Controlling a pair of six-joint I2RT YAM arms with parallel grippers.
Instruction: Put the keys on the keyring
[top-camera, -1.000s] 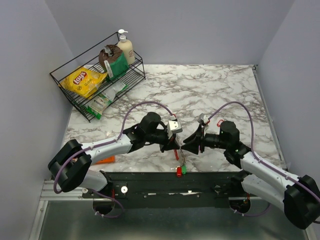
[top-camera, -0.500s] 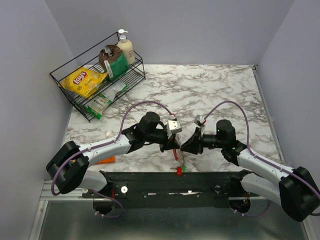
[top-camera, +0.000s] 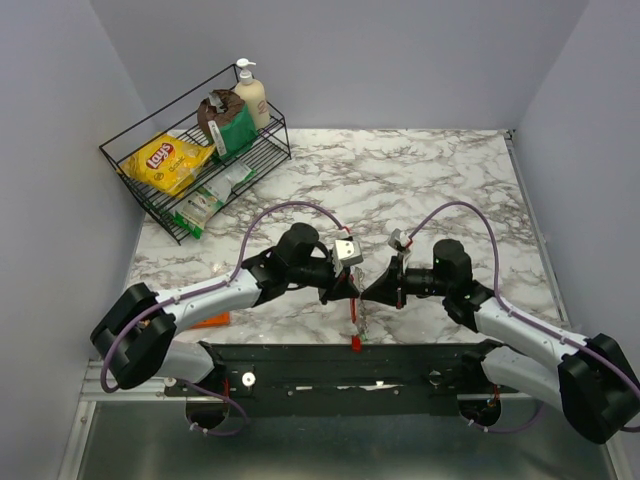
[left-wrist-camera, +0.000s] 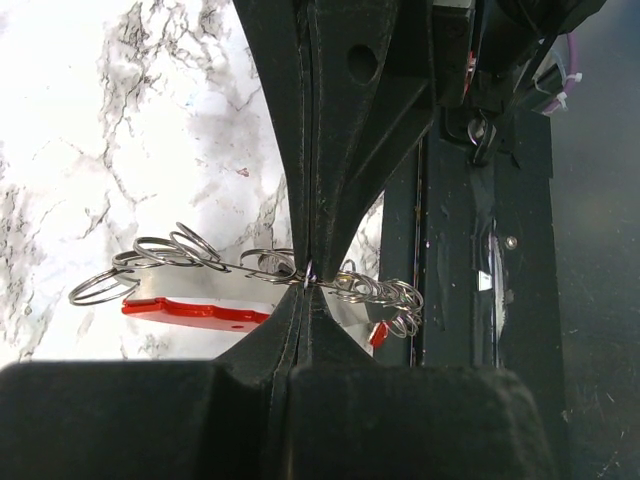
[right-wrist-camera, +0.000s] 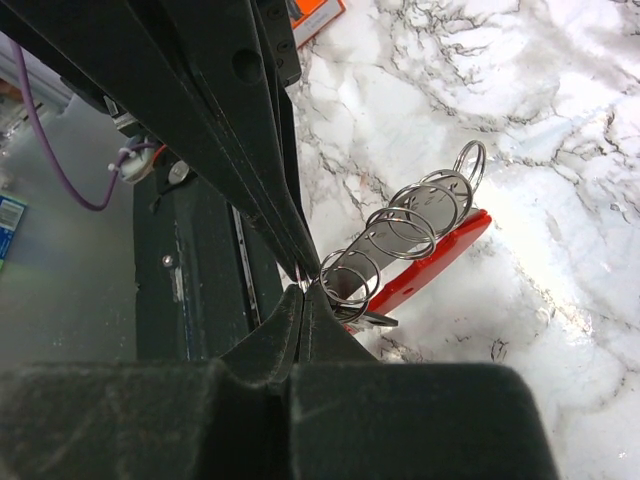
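Keyring (top-camera: 355, 320), red and silvery: low over tabletop (top-camera: 430, 190) near edge, long axis 12-to-6 from above, caught between both claws. Left claw (left-wrist-camera: 310, 272) pressed together, pinching it from 9 o'clock; right claw (right-wrist-camera: 303, 284) likewise from 3 o'clock, equally near.

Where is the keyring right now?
Top view: centre, near the front edge of the table, the keyring is pinched between the left gripper and right gripper.

Table (top-camera: 430, 170): white marble pattern, veined grey-black. Keyring (left-wrist-camera: 195, 311): red body, silvery loops. Left gripper (left-wrist-camera: 310, 270) and right gripper (right-wrist-camera: 303, 285): black. Cables (top-camera: 290, 207): purple. Wire rack (top-camera: 160, 205): black. Chip bag (top-camera: 168, 160) was yellow, pouch (top-camera: 236, 130) green, pump bottle (top-camera: 251, 95) cream.
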